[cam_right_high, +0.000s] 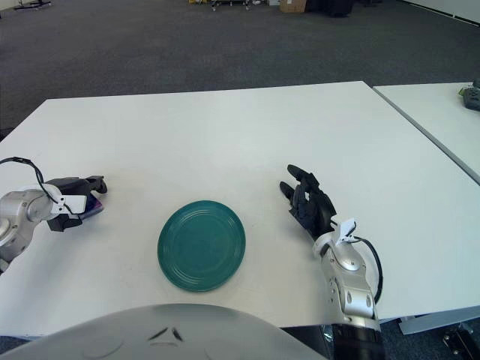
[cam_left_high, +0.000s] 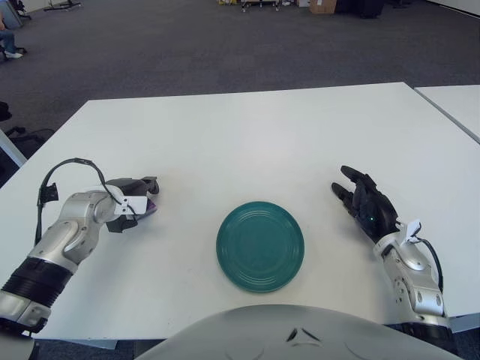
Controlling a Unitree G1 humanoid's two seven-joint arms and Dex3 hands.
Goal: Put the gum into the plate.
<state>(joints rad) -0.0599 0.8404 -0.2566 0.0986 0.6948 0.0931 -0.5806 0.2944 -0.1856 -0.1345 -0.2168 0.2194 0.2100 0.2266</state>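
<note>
Teal plate (cam_left_high: 260,245) sits nearest, at the front middle of the white table (cam_left_high: 247,135), nothing on it; right hand (cam_left_high: 366,207) rests on the tabletop well off to the plate's right, fingers spread loose, holding nothing. Left hand (cam_left_high: 131,204) lies low on the table to the plate's left, its dark fingers (cam_left_high: 144,185) curled down over the gum (cam_left_high: 149,205), of which only a purplish edge peeks out; lifted or flat on the surface, cannot tell

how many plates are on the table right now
1. The green plate sits near the table's front edge, between the left hand, which covers the gum, and the open right hand.
</note>
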